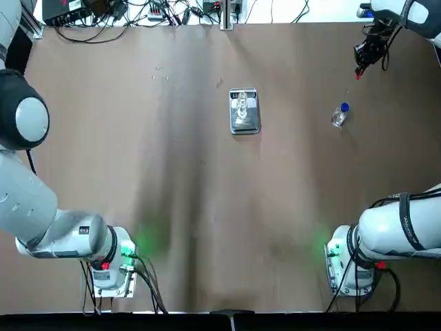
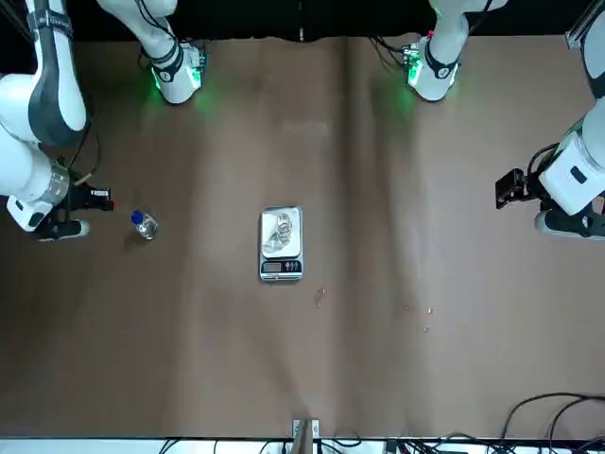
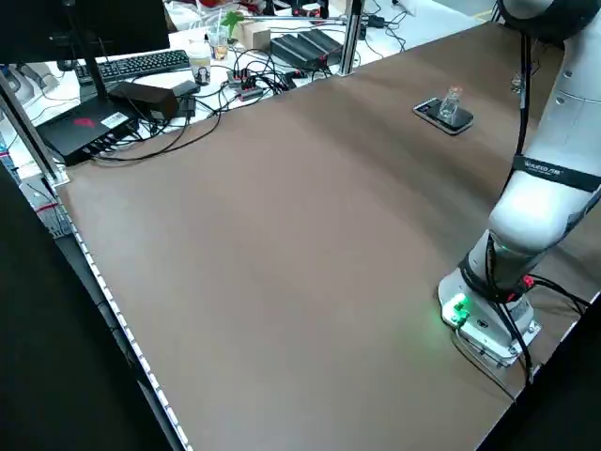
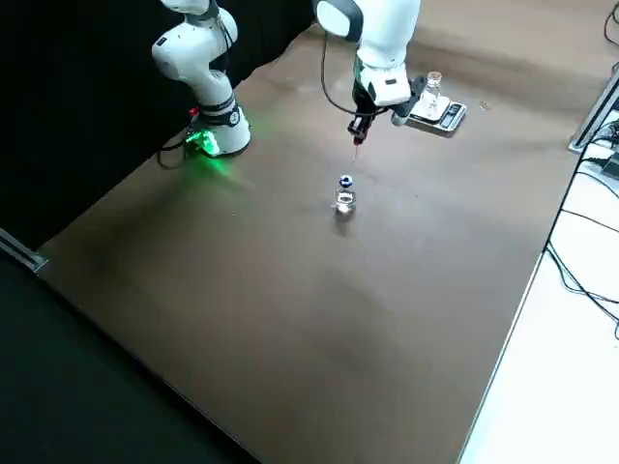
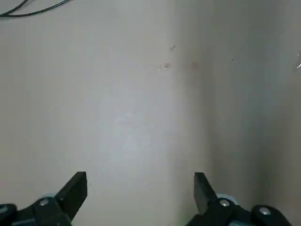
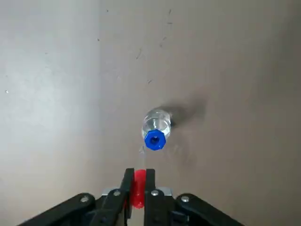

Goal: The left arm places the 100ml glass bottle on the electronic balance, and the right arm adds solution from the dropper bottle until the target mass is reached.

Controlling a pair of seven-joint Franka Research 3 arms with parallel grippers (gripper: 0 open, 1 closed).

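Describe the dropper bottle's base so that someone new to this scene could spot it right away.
Start at the electronic balance in the middle of the table, with the 100ml glass bottle on it, then look toward the robot's right. The dropper bottle stands alone there, below the raised right gripper. Its blue collar sets it apart; the red dropper is out, pinched in that gripper.

L end effector (image 5: 140,188) open, raised | R end effector (image 6: 137,188) clamped, raised
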